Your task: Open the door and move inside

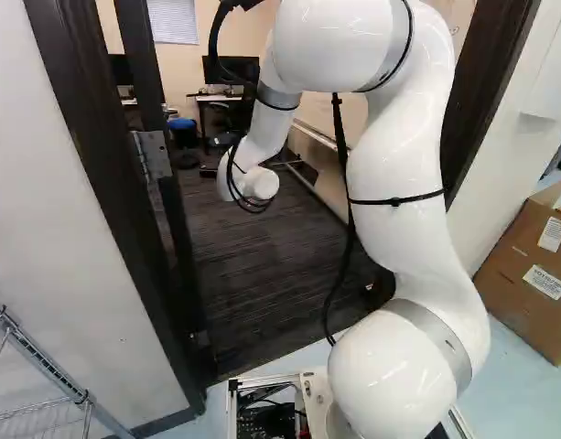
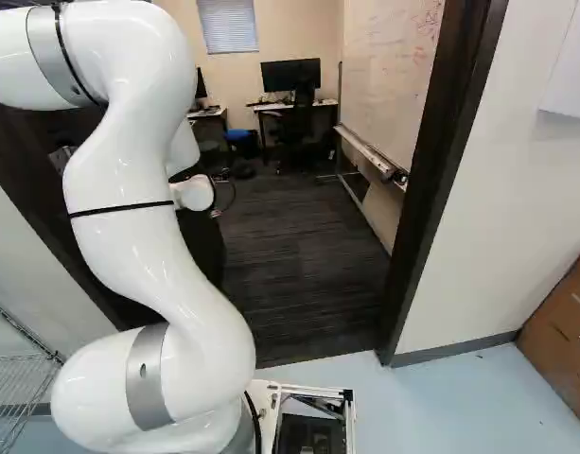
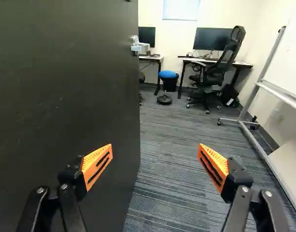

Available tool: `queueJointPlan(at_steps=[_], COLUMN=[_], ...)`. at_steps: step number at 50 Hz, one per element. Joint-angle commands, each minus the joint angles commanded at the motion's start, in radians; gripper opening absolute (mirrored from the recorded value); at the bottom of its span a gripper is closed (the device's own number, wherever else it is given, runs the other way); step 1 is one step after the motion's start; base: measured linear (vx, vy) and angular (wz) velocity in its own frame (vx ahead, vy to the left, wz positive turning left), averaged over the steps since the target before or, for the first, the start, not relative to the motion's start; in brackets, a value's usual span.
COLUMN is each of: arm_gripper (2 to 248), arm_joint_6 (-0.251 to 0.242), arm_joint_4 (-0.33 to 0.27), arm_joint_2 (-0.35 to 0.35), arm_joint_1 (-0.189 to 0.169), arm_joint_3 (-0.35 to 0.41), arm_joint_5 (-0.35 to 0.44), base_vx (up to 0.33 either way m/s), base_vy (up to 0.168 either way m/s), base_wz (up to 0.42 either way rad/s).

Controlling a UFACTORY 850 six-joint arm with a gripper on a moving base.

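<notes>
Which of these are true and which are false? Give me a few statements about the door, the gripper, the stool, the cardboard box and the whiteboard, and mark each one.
1. The door stands open. True.
2. The gripper is closed on the door handle. False: it is open, and the handle is farther ahead.
3. The stool has a red seat. False: its seat is blue.
4. The cardboard box is outside the doorway. True.
5. The whiteboard is in the room past the doorway. True.
</notes>
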Motion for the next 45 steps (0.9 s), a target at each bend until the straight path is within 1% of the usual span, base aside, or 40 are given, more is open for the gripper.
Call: queueJointPlan(at_steps=[22, 45], arm_gripper=[247, 247], arm_joint_6=[0.0, 0.0], arm_joint_4=[0.005, 0.015], arm_joint_2=[0.052, 0.159], arm_joint_1=[-0.026, -0.08], arm_joint_3=[0.056, 0.172], arm_joint_5=[-0.005, -0.014], base_vx=[0.0, 0.0], base_vy=[0.0, 0.0], base_wz=[0.0, 0.0])
